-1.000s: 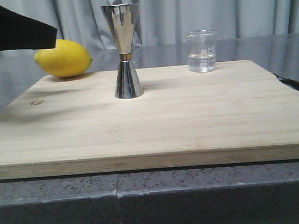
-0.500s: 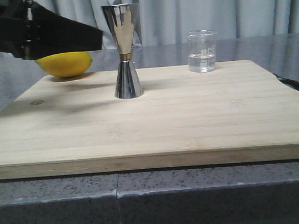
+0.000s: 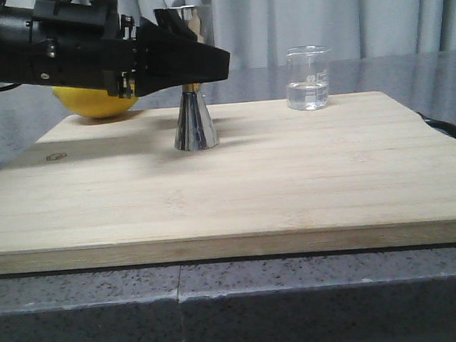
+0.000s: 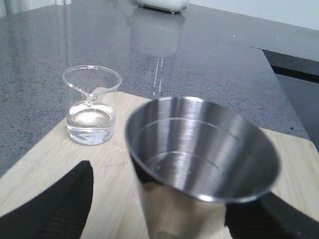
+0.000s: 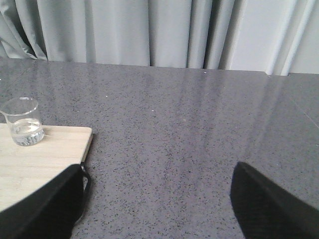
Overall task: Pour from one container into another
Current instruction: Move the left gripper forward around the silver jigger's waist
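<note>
**A:** Any writing I can read off from here?

**B:** Not really. The glass beaker (image 3: pixel 308 78) carries faint white printed markings, too small for me to read. There is a small stamped mark (image 3: pixel 55 156) on the bamboo cutting board (image 3: pixel 291 182), left of the jigger (image 3: pixel 194 118), and I cannot make that out either.

**A:** Where is my left arm?

**B:** It reaches in level from the left, above the board, with the left gripper (image 3: pixel 205 64) at the jigger's upper cone. In the left wrist view the fingers (image 4: pixel 55 209) stand apart on either side of the cone, and the steel cup (image 4: pixel 199 159) fills the gap. I cannot tell if the pads touch the metal, so I cannot call it held.

**A:** And the jigger itself?

**B:** Upright on the board, base flat. The lemon (image 3: pixel 96 102) lies behind and left of it, partly hidden by my arm. The beaker stands well to the right of the jigger, near the board's far edge, with clear liquid in its lower part.

**A:** The right arm?

**B:** Only the right wrist view shows the right gripper (image 5: pixel 159 209): fingers (image 5: pixel 45 209) spread wide over grey countertop (image 5: pixel 174 124), holding nothing.
</note>
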Robot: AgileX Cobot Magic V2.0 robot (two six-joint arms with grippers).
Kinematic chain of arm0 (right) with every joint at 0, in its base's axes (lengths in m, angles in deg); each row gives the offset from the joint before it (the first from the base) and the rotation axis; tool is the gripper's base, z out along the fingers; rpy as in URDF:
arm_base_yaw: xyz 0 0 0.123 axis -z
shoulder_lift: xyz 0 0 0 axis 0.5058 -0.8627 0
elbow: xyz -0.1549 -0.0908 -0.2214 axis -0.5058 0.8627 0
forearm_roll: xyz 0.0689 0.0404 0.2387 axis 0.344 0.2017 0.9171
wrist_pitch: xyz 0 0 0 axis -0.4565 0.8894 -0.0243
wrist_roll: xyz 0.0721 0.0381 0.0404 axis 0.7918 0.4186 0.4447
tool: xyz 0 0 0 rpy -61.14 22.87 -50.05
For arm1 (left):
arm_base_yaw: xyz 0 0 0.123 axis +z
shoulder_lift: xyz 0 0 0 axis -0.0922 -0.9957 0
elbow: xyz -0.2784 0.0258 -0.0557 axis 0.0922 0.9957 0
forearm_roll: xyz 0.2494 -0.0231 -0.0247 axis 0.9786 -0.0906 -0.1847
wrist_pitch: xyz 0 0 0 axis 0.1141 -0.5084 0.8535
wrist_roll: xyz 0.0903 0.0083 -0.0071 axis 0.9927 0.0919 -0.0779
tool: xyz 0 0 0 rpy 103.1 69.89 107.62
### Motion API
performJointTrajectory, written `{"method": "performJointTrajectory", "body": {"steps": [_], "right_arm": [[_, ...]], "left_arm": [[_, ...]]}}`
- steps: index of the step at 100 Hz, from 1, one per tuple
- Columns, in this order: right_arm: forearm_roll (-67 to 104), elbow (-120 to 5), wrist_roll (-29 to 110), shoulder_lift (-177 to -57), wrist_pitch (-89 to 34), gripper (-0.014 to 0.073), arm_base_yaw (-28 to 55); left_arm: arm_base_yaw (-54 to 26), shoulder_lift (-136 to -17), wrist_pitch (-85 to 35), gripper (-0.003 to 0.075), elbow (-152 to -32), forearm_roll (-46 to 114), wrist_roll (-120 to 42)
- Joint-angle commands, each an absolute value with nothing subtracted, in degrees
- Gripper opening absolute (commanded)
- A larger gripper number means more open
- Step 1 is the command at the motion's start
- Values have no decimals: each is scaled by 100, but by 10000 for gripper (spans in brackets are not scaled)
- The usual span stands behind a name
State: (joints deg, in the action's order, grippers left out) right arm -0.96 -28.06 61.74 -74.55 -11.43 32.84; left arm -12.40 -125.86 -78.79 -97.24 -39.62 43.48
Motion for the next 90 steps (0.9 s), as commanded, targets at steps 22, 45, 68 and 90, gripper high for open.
{"method": "performJointTrajectory", "body": {"steps": [22, 45, 68, 90], "right_arm": [[-213, -2999, 6128, -7573, -1588, 551, 3308], [-223, -2999, 6128, -7573, -1588, 551, 3308], [-223, -2999, 6128, -7573, -1588, 551, 3308], [-223, -2999, 6128, -7573, -1588, 551, 3308]], "left_arm": [[-1306, -12352, -8288, 426, -9898, -4365, 4364], [-1306, -12352, -8265, 309, -9898, -4365, 4364], [-1294, -12352, -8483, 281, -9898, -4478, 4364], [-1294, -12308, -8483, 281, -10035, -4414, 4364]]}}
